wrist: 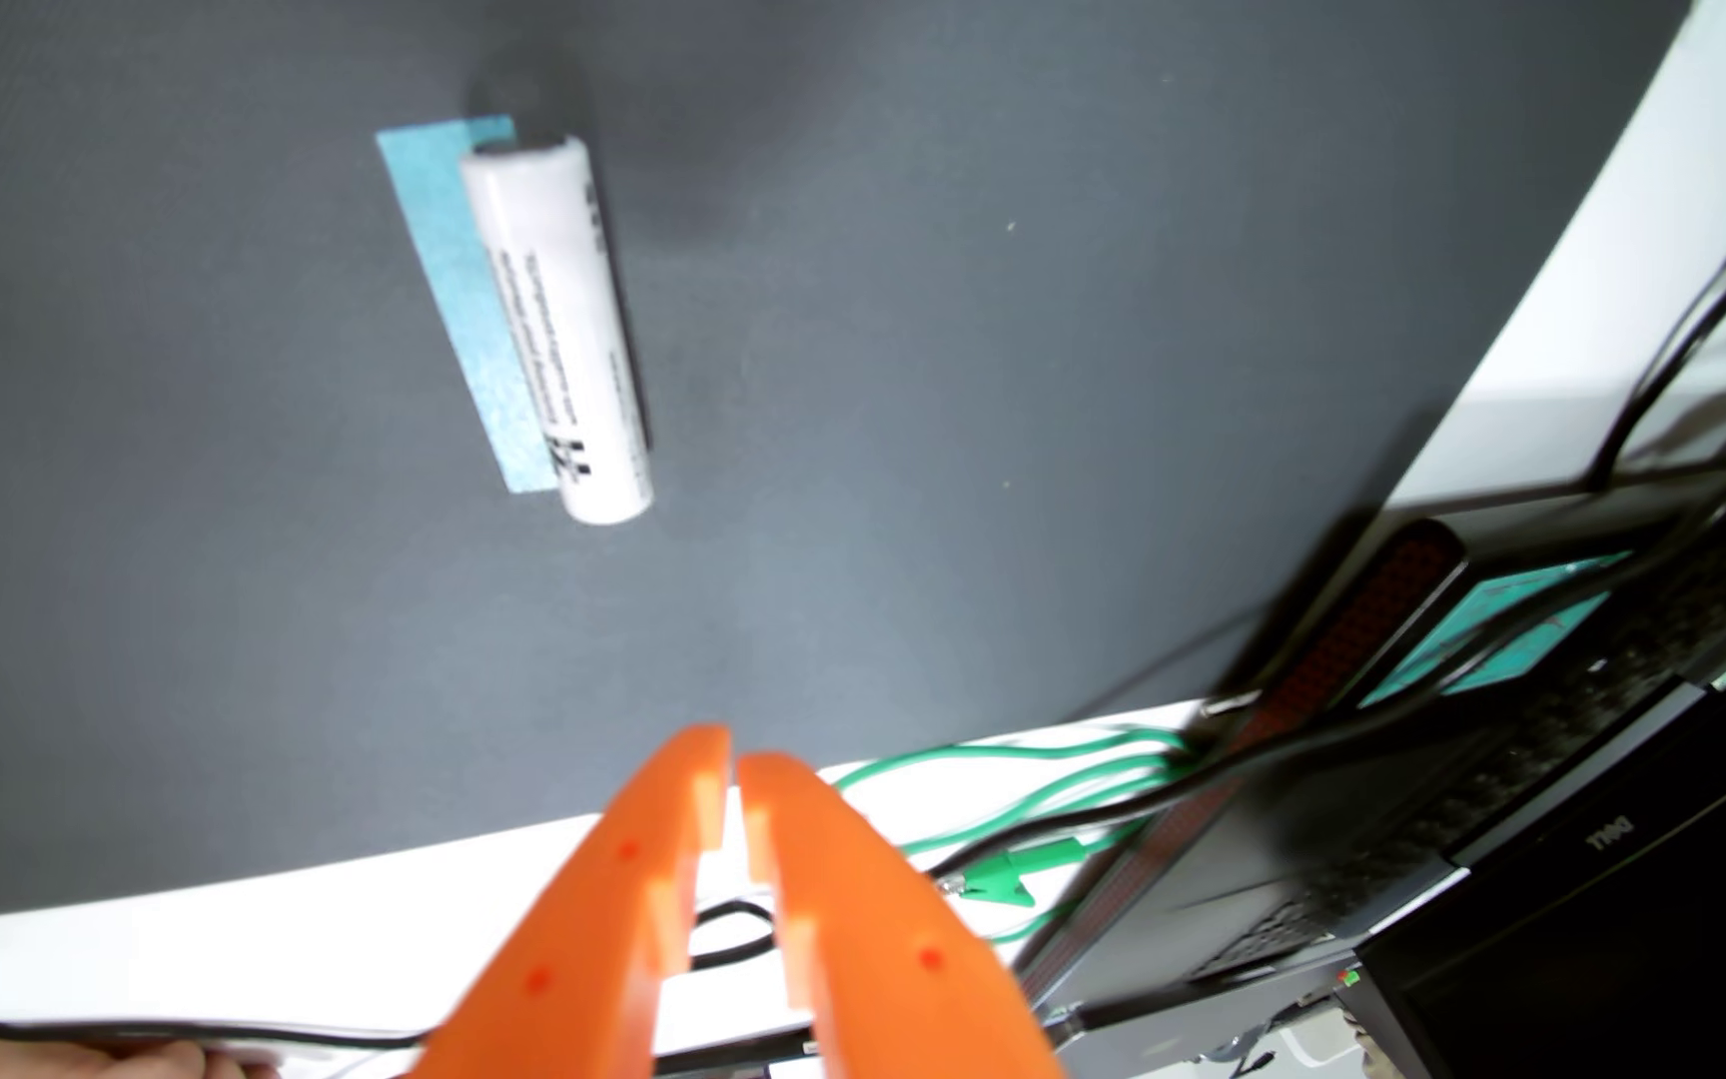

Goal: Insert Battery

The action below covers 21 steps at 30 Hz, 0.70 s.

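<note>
A white cylindrical battery (560, 327) with black print lies on the dark grey mat (942, 363), resting along the right edge of a strip of light blue tape (454, 291). My orange gripper (734, 752) enters from the bottom of the wrist view, well below and to the right of the battery. Its two fingers meet at the tips with only a thin slit between them and nothing held. No battery holder or slot is recognisable in this view.
Beyond the mat's lower edge lies a white tabletop (215, 934) with green wires (1025, 768), a green clip (1004, 877) and black cables (164, 1032). A dark laptop (1461, 778) and other black equipment crowd the right side.
</note>
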{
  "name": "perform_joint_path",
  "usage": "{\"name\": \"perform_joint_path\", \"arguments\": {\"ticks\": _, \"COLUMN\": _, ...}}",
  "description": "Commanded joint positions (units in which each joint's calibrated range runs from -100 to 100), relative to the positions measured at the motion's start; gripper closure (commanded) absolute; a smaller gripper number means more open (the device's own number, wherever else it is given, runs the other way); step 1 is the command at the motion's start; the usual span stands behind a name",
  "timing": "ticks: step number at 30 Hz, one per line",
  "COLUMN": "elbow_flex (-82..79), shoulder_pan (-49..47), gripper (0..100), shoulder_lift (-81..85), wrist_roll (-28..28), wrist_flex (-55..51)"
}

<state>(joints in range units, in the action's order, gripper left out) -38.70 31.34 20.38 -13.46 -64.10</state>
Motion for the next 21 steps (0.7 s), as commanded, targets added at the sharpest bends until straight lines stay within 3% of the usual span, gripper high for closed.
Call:
{"name": "perform_joint_path", "arguments": {"ticks": 1, "elbow_flex": 0.1, "shoulder_pan": 0.2, "gripper": 98, "shoulder_lift": 0.1, "wrist_roll": 0.2, "wrist_flex": -0.2}}
{"name": "perform_joint_path", "arguments": {"ticks": 21, "elbow_flex": -3.5, "shoulder_pan": 0.1, "gripper": 93, "shoulder_lift": 0.2, "wrist_roll": 0.4, "wrist_flex": -0.3}}
